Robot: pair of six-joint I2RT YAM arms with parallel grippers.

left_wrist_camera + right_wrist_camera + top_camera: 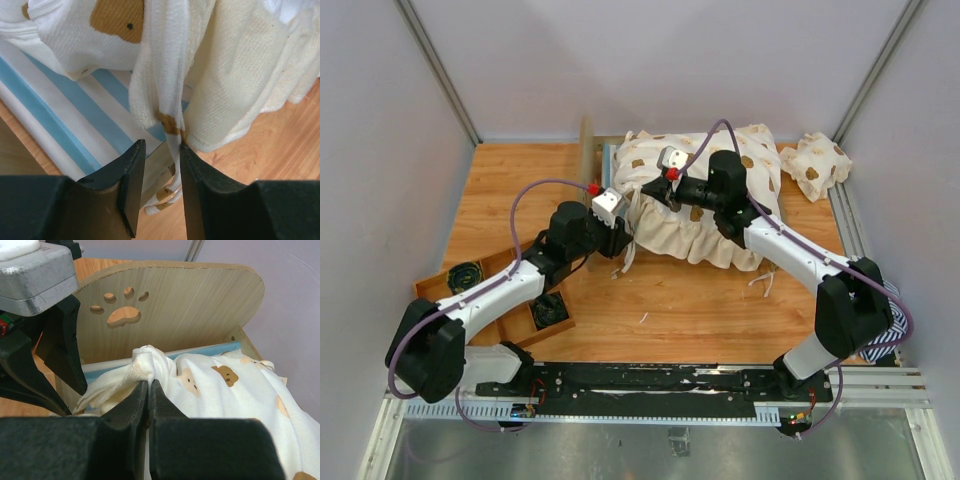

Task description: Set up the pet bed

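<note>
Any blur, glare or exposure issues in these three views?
Top external: even light, sharp, soft shadows on the table. Left wrist: cover nearly blown out top right, left fingers dark. Right wrist: pet bed headboard crisp, right fingers underexposed.

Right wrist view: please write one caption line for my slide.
Right gripper pinching a bunch of the bear-print cover on the pet bed, paw-print cutout behind.

Plain pale walls (650, 60) stand beyond the right pincer (652, 192); the bear-print cover on the pet bed spreads beneath it, evenly lit.
</note>
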